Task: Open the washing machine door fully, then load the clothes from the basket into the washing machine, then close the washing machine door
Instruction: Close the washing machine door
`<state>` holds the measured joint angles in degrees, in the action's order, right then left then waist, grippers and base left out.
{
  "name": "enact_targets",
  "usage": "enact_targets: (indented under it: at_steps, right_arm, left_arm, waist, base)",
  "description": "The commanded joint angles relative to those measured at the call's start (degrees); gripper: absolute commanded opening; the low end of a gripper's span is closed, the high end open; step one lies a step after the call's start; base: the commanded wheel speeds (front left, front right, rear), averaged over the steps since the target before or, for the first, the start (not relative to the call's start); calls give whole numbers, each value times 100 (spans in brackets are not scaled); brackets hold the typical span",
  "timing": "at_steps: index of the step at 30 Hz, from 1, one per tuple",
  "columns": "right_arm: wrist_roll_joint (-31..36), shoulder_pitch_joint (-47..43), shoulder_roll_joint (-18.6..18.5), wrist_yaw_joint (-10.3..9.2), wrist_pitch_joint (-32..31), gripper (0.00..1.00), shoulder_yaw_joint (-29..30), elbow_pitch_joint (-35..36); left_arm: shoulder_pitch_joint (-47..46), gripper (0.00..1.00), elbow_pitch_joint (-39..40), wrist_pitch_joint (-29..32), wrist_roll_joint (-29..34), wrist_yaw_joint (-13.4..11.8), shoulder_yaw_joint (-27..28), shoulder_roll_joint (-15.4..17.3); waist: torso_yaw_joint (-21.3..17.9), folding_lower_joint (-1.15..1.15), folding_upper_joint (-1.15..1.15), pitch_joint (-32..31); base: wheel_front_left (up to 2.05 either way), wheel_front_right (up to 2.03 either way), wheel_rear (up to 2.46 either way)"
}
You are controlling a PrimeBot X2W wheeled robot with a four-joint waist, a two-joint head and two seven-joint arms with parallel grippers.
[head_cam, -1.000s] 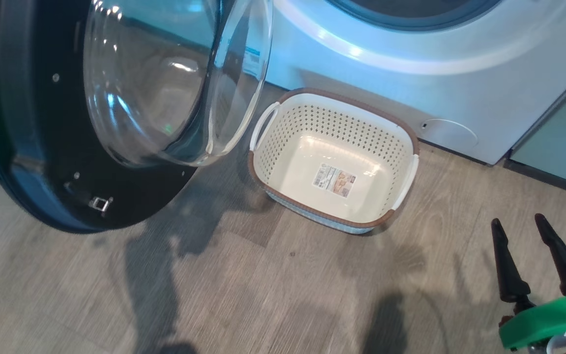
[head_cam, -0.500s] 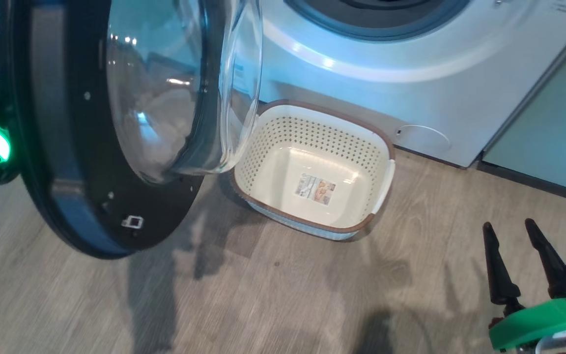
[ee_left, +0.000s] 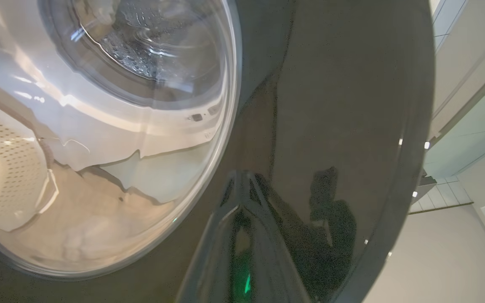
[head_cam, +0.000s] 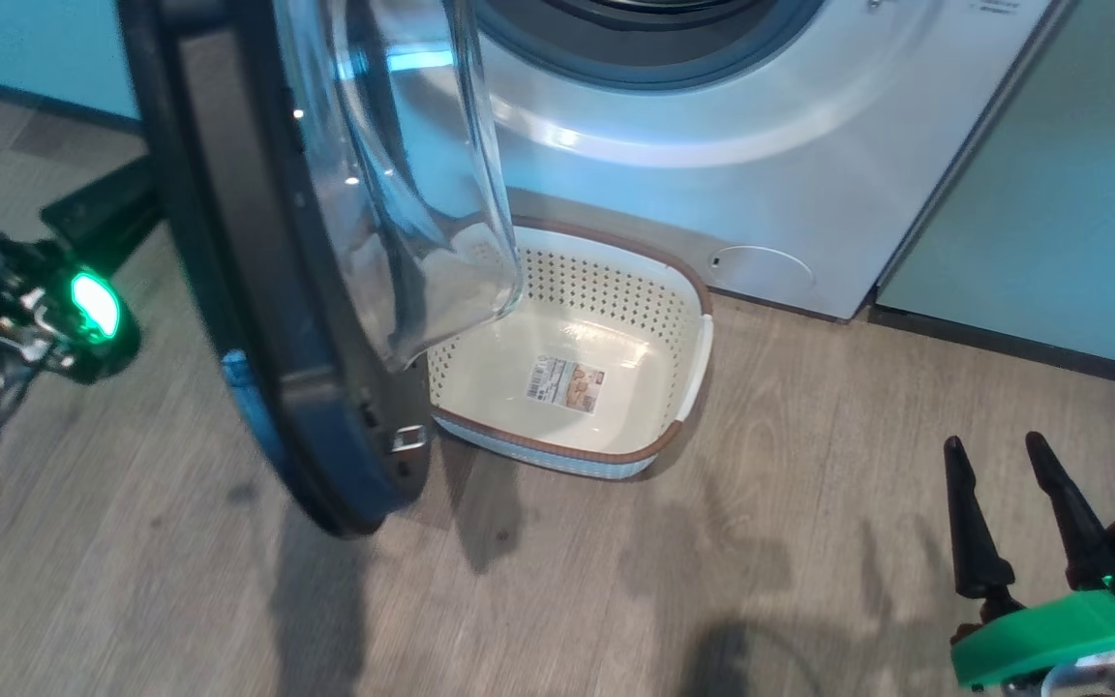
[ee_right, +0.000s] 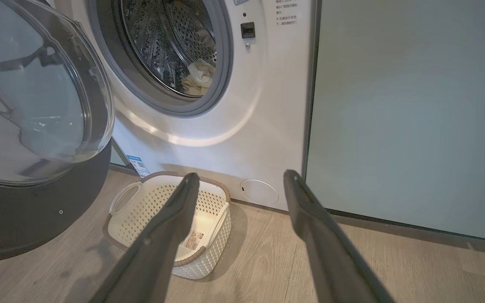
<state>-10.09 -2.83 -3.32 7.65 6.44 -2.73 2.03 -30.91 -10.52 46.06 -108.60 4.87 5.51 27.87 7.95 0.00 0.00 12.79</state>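
The washing machine point(head_cam: 761, 145) stands with its drum open, and pale clothes point(ee_right: 198, 75) lie inside the drum. Its big black door point(head_cam: 257, 290) with the glass bowl stands half swung, edge-on in the head view, partly over the basket point(head_cam: 616, 290). The cream basket sits on the floor before the machine with nothing in it but its label. My left gripper point(ee_left: 242, 176) is shut, its tips against the door's glossy outer face point(ee_left: 343, 105). My right gripper point(head_cam: 993, 445) hangs open and holds nothing, low to the right of the basket point(ee_right: 141, 206).
A pale green cabinet point(head_cam: 1051, 194) adjoins the machine on the right. A round service flap point(head_cam: 761, 266) sits low on the machine's front. Wooden floor point(head_cam: 712, 581) spreads between the basket and my right gripper. My left wrist's green light point(head_cam: 93, 305) glows beside the door.
The head camera has shifted. The door has swung round towards the machine, from showing its inner face to nearly edge-on, with my left wrist following behind it. The right gripper stays open.
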Motion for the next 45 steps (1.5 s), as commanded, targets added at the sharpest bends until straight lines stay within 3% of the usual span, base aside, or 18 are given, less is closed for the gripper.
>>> enact_targets:
  at_steps: [1,24,45]
  right_arm:
    - [-57,232,0,-16,90,100,-132,126]
    - [-289,235,43,-16,424,100,-284,-291]
    - [-324,188,44,-16,429,100,-315,-346]
  left_arm:
    - [-73,0,233,-59,-72,39,255,207]
    - [161,0,271,-956,515,248,10,-1060]
    - [-58,0,-128,-1044,939,261,474,-1666]
  waist:
    - [-63,0,0,-19]
    - [-758,0,0,-335]
    - [-1319,0,0,-523]
  base:
    - [0,0,0]
    - [0,0,0]
    - [0,0,0]
